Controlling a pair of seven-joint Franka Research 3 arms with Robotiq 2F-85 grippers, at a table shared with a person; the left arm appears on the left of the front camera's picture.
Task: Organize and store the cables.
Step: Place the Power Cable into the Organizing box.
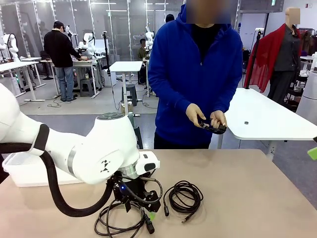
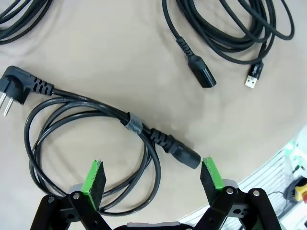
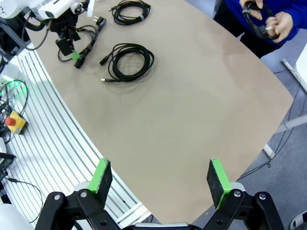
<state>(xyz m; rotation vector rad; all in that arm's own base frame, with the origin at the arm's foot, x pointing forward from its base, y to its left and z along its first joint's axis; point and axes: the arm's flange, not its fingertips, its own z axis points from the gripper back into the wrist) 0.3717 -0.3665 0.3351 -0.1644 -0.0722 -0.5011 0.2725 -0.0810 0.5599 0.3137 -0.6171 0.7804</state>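
A thick black power cable (image 2: 86, 143) lies coiled on the tan table (image 1: 247, 198), its plug (image 2: 14, 88) at one end and its connector (image 2: 184, 155) at the other. My left gripper (image 2: 153, 175) hovers open just above it, the connector between the green pads; the same gripper (image 1: 148, 210) shows low over the coil (image 1: 116, 225). A thin coil with a USB end (image 1: 183, 196) lies just to its right. Part of another coil (image 2: 19, 19) shows nearby. The person holds one more cable (image 1: 213, 126) in both hands. My right gripper (image 3: 158, 176) is open over the table edge, holding nothing.
A white bin (image 1: 20, 171) stands at the table's left. The left arm's black hose (image 1: 54, 191) loops down beside the power cable. In the right wrist view a red emergency button (image 3: 12, 122) sits beyond the table edge, and a wide bare stretch of table (image 3: 192, 96) lies ahead.
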